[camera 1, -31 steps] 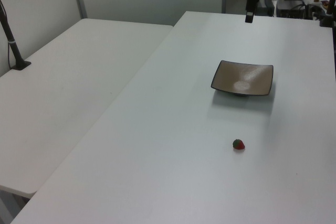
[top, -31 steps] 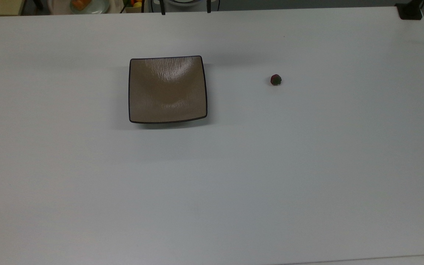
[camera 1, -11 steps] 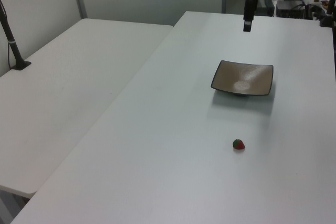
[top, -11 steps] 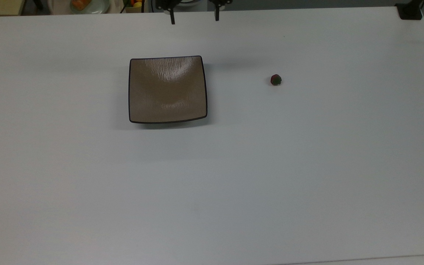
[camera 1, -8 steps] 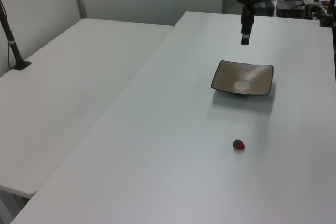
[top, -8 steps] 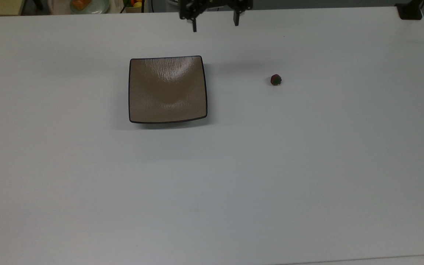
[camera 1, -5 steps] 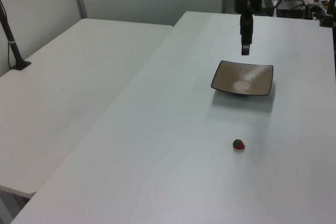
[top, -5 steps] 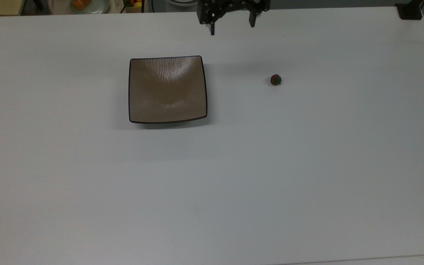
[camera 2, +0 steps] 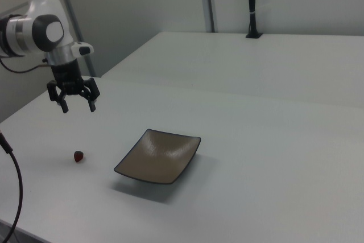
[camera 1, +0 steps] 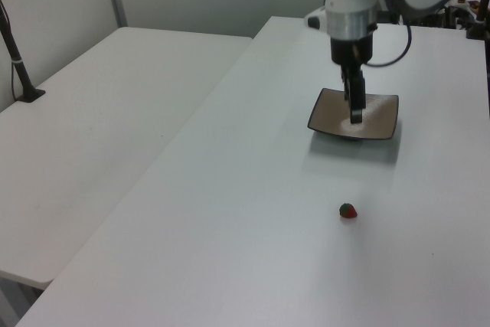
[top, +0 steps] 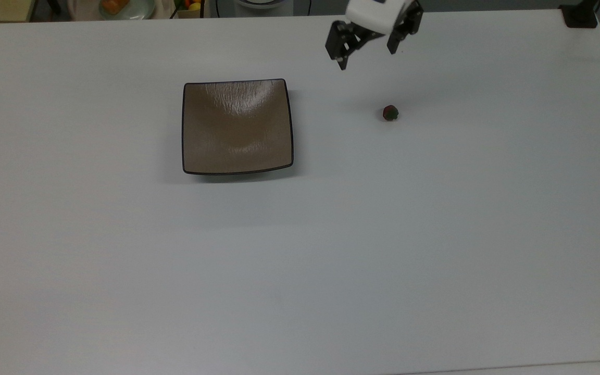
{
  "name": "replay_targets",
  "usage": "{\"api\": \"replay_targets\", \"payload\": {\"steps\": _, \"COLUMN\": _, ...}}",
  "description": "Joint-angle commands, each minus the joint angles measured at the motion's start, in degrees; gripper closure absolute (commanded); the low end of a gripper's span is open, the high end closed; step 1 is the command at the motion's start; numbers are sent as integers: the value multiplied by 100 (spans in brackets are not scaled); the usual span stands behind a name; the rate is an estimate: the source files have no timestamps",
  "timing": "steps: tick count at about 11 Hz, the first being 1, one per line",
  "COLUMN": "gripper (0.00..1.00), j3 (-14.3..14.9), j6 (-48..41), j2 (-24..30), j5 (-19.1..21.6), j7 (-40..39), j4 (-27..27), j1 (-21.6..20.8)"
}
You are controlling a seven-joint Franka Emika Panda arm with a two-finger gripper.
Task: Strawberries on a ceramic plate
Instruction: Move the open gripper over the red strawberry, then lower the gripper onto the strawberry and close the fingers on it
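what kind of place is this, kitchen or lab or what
Most likely a robotics lab, not a kitchen. A robot arm's gripper hangs over a bare white table holding just a square plate and one strawberry, with plain partition walls behind.

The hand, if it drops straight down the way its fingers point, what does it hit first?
Probably bare table. The open hand hangs above the surface short of the strawberry and clear of the plate; exact depth is uncertain.
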State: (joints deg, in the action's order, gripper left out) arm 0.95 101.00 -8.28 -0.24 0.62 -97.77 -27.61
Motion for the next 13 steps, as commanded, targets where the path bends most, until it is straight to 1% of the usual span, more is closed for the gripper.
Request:
{"api": "replay_targets", "payload": {"steps": 1, "gripper": 0, "j3": -24, "j6": 200, "j2": -313, "j5": 24, "j7": 96, "j4": -84, "j1": -148}}
{"api": "replay_targets", "payload": {"steps": 2, "gripper": 0, "j3": -77, "j6": 366, "j2": -410, "j5": 33, "j7": 105, "j4": -110, "j1": -149}}
{"api": "replay_targets", "payload": {"steps": 3, "gripper": 0, "j3": -156, "j6": 576, "j2": -429, "j5": 51, "j7": 166, "j4": -285, "j1": -149}}
{"api": "replay_targets", "payload": {"steps": 4, "gripper": 0, "j3": -174, "j6": 848, "j2": -429, "j5": 59, "j7": 340, "j4": -460, "j1": -149}}
{"api": "replay_targets", "payload": {"steps": 7, "gripper": 0, "j3": -464, "j6": 1674, "j2": -455, "j5": 16, "j7": 1017, "j4": -1101, "j1": -157}}
{"api": "replay_targets", "payload": {"steps": 9, "gripper": 0, "j3": -604, "j6": 2167, "j2": -630, "j5": -28, "j7": 1421, "j4": -1323, "j1": -184}}
{"api": "replay_targets", "payload": {"steps": 10, "gripper": 0, "j3": -614, "j6": 2369, "j2": -727, "j5": -133, "j7": 1580, "j4": -1402, "j1": -184}}
{"api": "replay_targets", "payload": {"steps": 12, "gripper": 0, "j3": -754, "j6": 2809, "j2": -789, "j5": -475, "j7": 1809, "j4": -1647, "j1": -184}}
{"api": "replay_targets", "payload": {"steps": 13, "gripper": 0, "j3": -763, "j6": 2985, "j2": -789, "j5": -651, "j7": 1906, "j4": -1788, "j1": -184}}
